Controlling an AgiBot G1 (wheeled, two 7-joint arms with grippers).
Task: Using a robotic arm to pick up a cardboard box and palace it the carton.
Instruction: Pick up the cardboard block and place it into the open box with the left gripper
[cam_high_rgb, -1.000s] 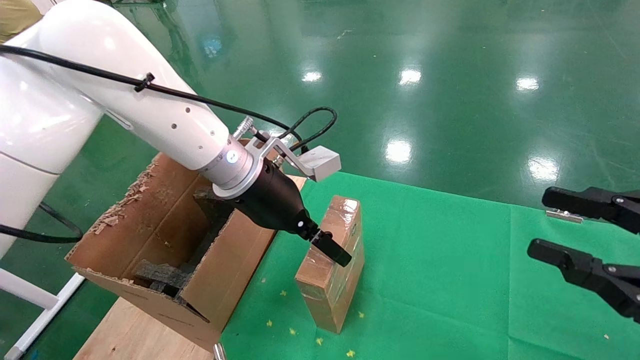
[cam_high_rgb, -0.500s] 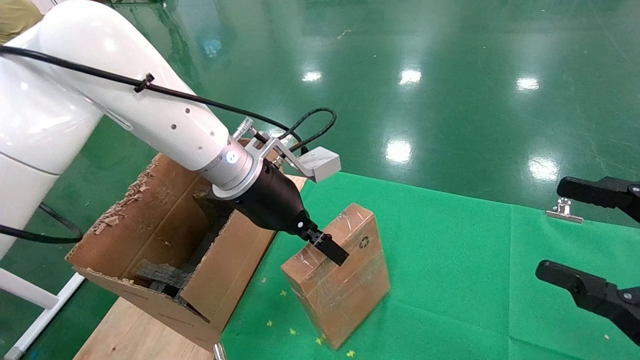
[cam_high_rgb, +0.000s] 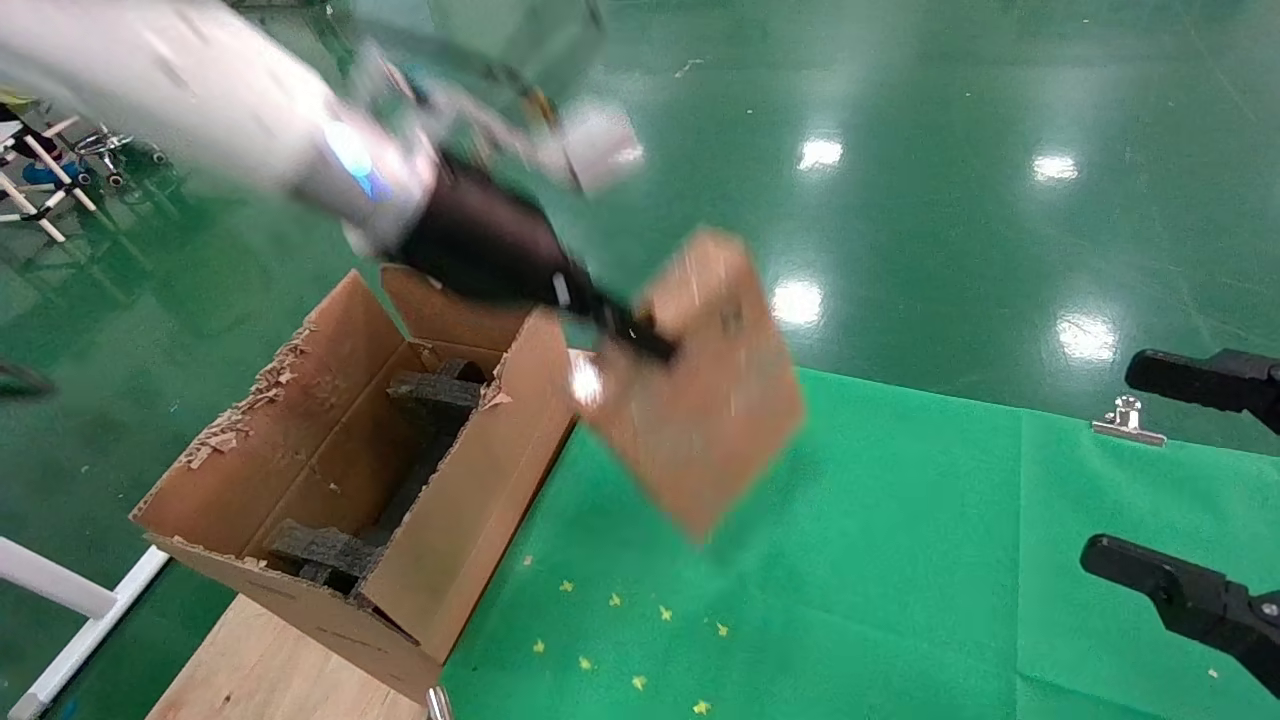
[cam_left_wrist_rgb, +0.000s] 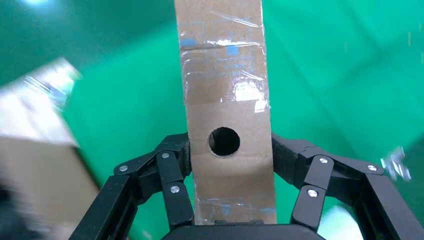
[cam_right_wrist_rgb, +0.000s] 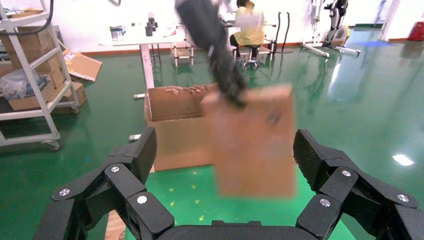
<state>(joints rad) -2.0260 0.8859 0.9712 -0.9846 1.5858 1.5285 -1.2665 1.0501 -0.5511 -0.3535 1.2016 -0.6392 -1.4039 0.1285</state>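
Head view shows the right hand (cam_high_rgb: 1190, 480) released, well right of the carton (cam_high_rgb: 330, 500); beyond it, the left hand (cam_high_rgb: 640, 335) clamps the cardboard box (cam_high_rgb: 700, 420) in the air, just right of the carton's rim.

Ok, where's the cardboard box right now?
In the head view the cardboard box hangs mid-air, clamped in the left gripper, above the green mat just right of the carton.
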